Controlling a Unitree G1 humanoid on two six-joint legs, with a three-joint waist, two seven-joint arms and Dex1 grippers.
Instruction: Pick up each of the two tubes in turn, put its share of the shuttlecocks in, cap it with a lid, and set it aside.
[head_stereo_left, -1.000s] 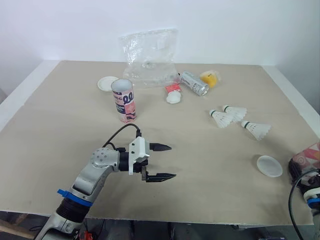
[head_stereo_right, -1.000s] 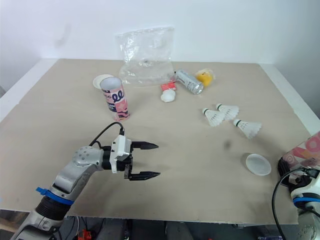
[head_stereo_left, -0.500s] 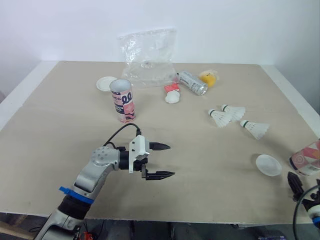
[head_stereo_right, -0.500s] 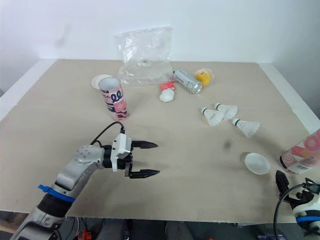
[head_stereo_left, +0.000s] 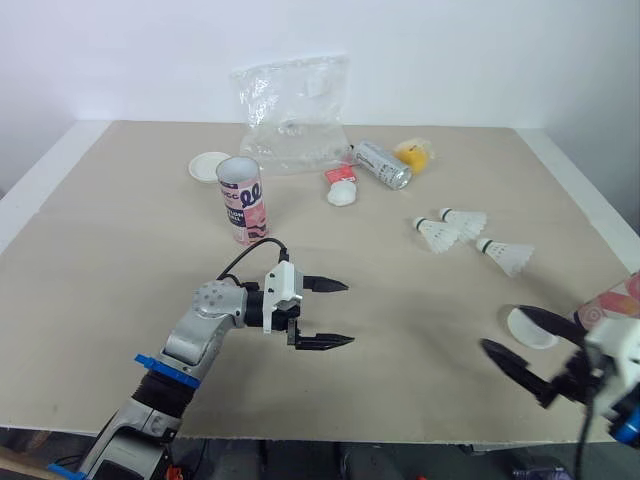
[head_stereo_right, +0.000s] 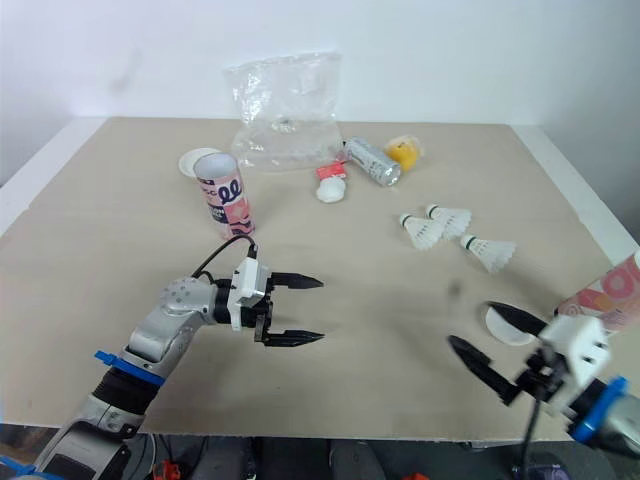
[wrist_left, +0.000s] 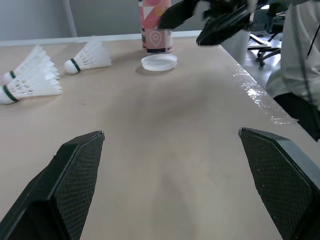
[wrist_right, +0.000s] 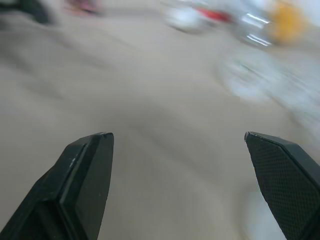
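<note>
Beige table (head_stereo_left: 100, 250) against plain white wall (head_stereo_left: 500, 60)

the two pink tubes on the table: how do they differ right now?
Left tube stands on the table's left half. Right tube stands at the right edge, close by the open right pincer. Left tube's mouth shows open. Right tube's top is out of frame, so I cannot tell. Shared: pink print, upright, neither gripped.

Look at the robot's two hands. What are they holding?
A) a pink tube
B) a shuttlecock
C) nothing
C: the left hand and the right hand are both spread wide open and empty.
</note>
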